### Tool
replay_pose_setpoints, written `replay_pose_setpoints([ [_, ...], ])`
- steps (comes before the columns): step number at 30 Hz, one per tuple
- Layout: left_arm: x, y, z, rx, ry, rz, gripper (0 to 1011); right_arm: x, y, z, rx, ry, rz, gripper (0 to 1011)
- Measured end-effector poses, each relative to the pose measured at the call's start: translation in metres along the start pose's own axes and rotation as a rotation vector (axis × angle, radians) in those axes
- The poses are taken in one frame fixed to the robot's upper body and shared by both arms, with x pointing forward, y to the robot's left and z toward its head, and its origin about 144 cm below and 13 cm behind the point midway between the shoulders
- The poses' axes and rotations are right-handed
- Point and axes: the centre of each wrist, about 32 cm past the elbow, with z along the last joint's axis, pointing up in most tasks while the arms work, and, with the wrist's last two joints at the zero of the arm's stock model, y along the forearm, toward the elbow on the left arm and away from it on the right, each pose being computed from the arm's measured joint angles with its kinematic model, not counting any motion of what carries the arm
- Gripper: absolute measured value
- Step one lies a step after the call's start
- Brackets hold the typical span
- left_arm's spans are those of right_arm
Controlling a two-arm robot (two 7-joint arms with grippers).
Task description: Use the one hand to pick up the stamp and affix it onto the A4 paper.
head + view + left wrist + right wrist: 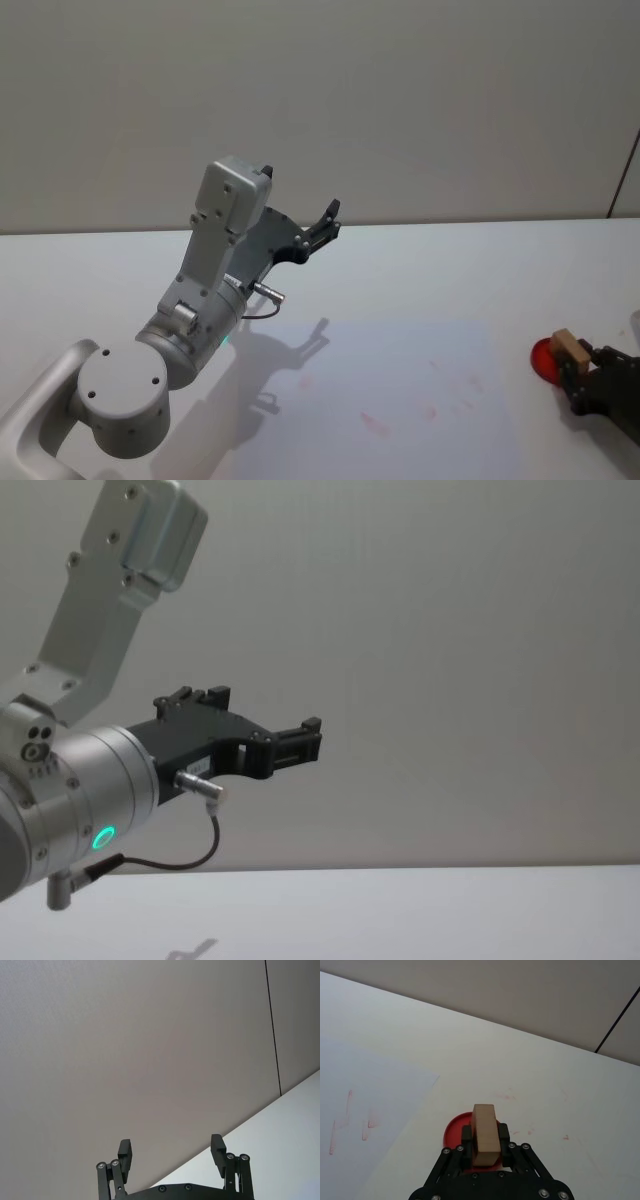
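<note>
White bench [450, 270], wide and mostly bare, runs back to a plain wall. A4 paper [400, 380] lies flat near the front centre, with faint red smudges [375, 422] on it; what made them cannot be told. Left arm raised above the bench's left side, well apart from the work, looks parked; left gripper [171, 1152] points up toward the wall, fingers spread wide, holding nothing. Right gripper [575, 368] is low at the bench's right edge, beyond the sheet's right border. Its fingers [466, 1135] are pressed against both sides of the stamp [485, 1132], a small pale wooden block held upright. Directly under the stamp sits a round red ink pad [454, 1132], beside the paper's corner but off it. Whether the stamp's face touches the pad cannot be told. Judgement: the grasp is made and this looks like the inking stage, so roughly the first half is done. Left to do: lift, carry the stamp left over the sheet, press it down on the paper.
</note>
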Motion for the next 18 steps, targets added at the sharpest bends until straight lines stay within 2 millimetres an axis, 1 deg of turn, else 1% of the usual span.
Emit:
replay_pose_setpoints([
  [2,0.0000,0.0000,0.0000,0.000,0.000,0.000,1000,0.0000,0.0000,-0.0003,-0.001,-0.001,-0.001,275],
  [4,0.0000,0.0000,0.0000,0.000,0.000,0.000,1001,0.0001,0.0000,-0.0009,-0.002,-0.002,-0.004,225],
  [18,0.0000,0.0000,0.0000,0.000,0.000,0.000,1001,0.0000,0.0008,-0.0032,-0.009,-0.004,-0.015,220],
])
